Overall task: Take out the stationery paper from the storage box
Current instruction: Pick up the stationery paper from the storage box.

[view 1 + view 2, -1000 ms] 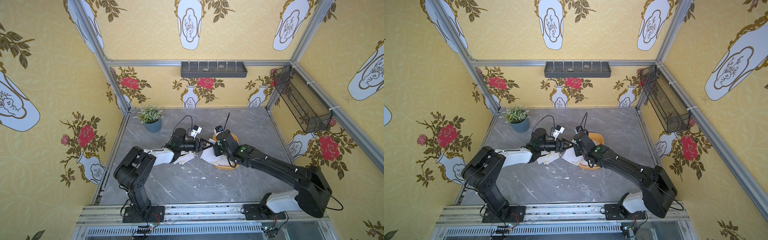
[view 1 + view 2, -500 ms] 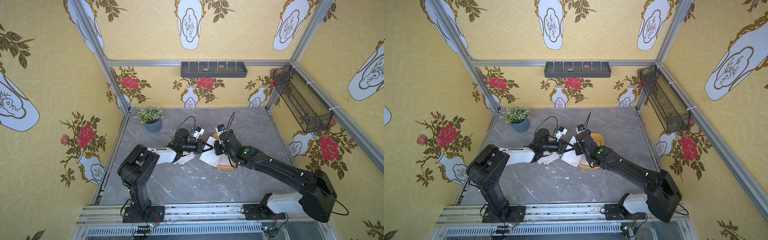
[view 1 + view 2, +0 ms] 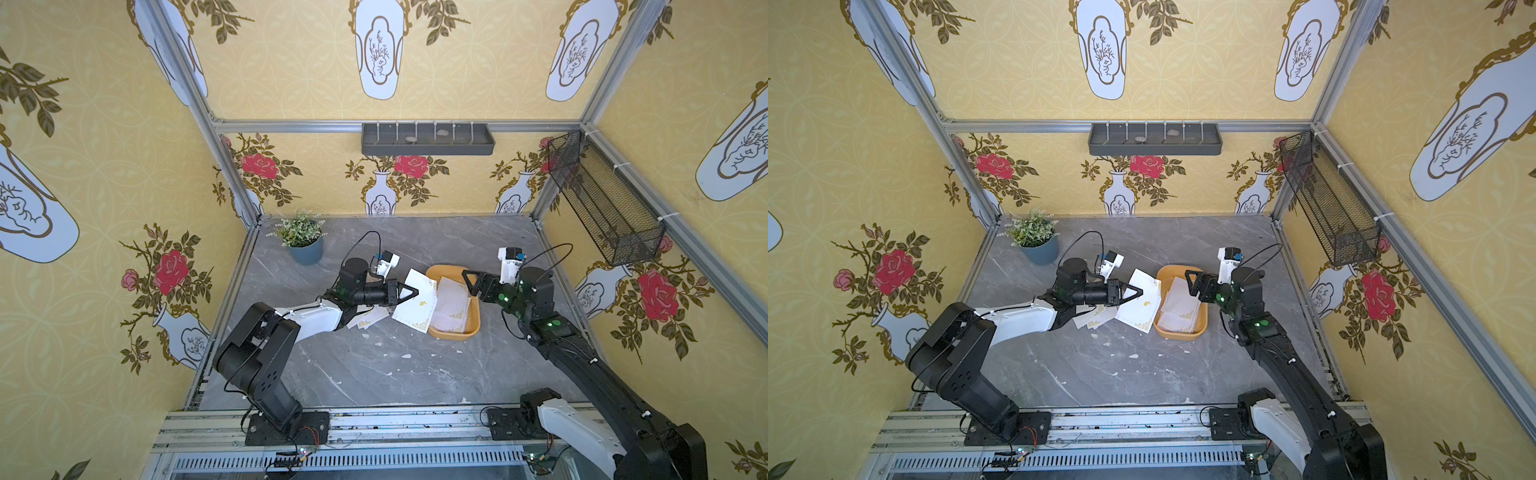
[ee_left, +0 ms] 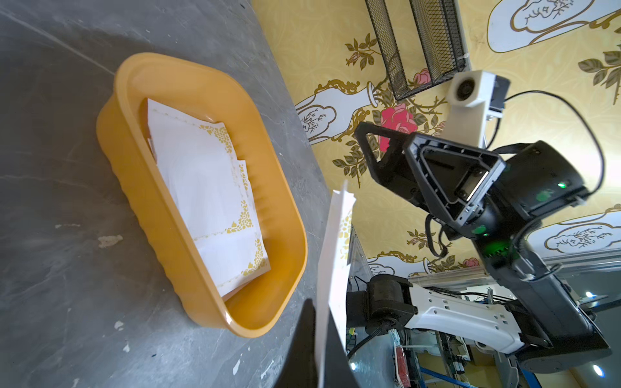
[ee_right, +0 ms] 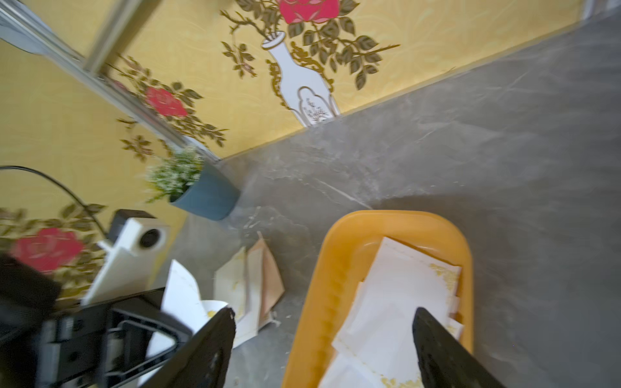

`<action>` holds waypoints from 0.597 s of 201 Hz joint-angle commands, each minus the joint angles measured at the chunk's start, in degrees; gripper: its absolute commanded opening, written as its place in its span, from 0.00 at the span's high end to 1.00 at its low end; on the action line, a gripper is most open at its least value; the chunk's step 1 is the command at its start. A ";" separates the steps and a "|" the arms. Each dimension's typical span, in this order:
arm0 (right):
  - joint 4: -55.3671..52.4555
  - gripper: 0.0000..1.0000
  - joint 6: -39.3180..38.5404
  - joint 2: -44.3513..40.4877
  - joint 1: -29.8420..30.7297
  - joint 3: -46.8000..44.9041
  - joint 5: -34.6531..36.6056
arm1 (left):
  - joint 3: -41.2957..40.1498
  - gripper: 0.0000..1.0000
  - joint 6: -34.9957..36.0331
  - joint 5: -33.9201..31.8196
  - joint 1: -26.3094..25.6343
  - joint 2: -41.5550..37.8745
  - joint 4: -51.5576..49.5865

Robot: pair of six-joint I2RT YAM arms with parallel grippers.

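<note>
I have my left fingers (image 3: pixel 411 293) clenched on one piece of stationery paper. That held sheet (image 3: pixel 417 309), white with gold corner patterns, hangs tilted above the bench (image 3: pixel 374 374) just beside the storage box (image 3: pixel 453 335), its edge overlapping the box's left rim in both top views. From the left wrist camera I see it edge-on, pinched between the two dark tips. My right fingers (image 3: pixel 473 283) are spread wide and grasp nothing; they hang over the right side of the box, and the right wrist camera looks down between them onto the paper inside. The box sits on the bench right of centre, and a stack (image 3: pixel 451 300) of white sheets with gold corners lies in it, fanned unevenly. A few loose sheets (image 3: pixel 368 320) lie flat on the bench under my left arm, just left of the held sheet; the right wrist camera shows a peach sheet (image 5: pixel 271 278) among them. A potted plant (image 3: pixel 303 243) stands well apart, near the far left corner
</note>
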 commanded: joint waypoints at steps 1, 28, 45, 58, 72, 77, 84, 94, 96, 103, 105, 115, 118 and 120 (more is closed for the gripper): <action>16.89 0.17 8.64 2.96 -0.97 -1.47 -23.77 | -0.73 1.00 -1.31 -0.51 0.20 -0.17 5.63; 29.67 0.18 15.07 10.52 -0.30 -2.74 -31.81 | -0.68 1.00 -2.40 -0.83 0.25 -0.67 7.59; 32.30 0.19 15.48 13.50 1.47 -2.81 -31.92 | -0.42 1.00 -2.75 -0.94 0.38 -1.02 8.20; 33.75 0.19 15.48 15.06 2.71 -2.87 -31.68 | -0.14 1.00 -3.01 -0.81 0.47 -1.29 8.65; 36.38 0.19 16.37 17.22 3.73 -2.79 -31.76 | 0.21 1.00 -3.23 -0.56 0.47 -1.42 8.75; 37.75 0.20 16.85 18.04 4.09 -2.68 -31.98 | 0.35 1.00 -3.36 -0.48 0.45 -1.38 8.83; 40.14 0.20 17.72 19.44 4.74 -2.39 -32.35 | 0.40 1.00 -3.61 -0.46 0.46 -1.34 9.05; 43.24 0.21 19.02 21.50 5.62 -1.79 -32.70 | 0.41 1.00 -3.80 -0.49 0.47 -1.21 9.44; 43.73 0.21 19.26 21.91 5.77 -1.68 -32.76 | 0.40 1.00 -3.92 -0.52 0.47 -1.16 9.52; 45.26 0.22 19.69 23.32 6.38 -1.17 -32.75 | 0.45 1.00 -4.07 -0.54 0.47 -1.04 9.70; 45.68 0.22 19.73 23.78 6.51 -1.07 -32.73 | 0.41 1.00 -4.14 -0.53 0.47 -0.99 9.67; 47.71 0.24 20.44 25.74 7.01 -0.46 -32.78 | 0.42 1.00 -4.28 -0.63 0.47 -0.81 9.87; 48.56 0.26 20.85 26.35 7.10 -0.35 -32.92 | 0.40 1.00 -4.38 -0.65 0.47 -0.77 9.90; 49.21 0.27 21.19 26.78 7.18 -0.27 -33.01 | 0.42 1.00 -4.41 -0.56 0.47 -0.77 9.94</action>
